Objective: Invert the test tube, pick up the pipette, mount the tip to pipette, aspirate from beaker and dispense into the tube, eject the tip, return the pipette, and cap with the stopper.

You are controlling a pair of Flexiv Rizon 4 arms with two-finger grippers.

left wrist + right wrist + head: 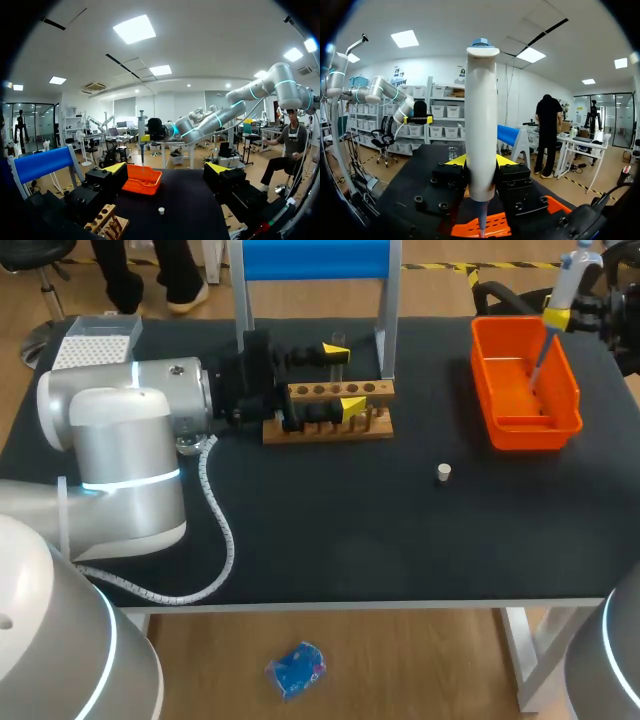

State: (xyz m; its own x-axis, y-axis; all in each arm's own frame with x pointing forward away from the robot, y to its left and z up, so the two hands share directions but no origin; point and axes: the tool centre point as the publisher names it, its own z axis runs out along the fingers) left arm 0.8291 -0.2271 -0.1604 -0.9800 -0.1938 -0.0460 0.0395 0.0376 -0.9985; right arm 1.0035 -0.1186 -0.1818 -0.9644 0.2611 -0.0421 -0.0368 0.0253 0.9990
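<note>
The right end effector (480,161) clamps the pipette (481,125) upright over the bin (535,432) — presumably so anything ejected lands inside (left end effector (343,379) gapes at the rack (375,392)).

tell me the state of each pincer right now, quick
left pincer: open, holding nothing
right pincer: closed on the pipette

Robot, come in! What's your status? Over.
Left gripper open at wooden rack. Right gripper shut on pipette, above orange bin. Stopper on table, apart from both.
</note>
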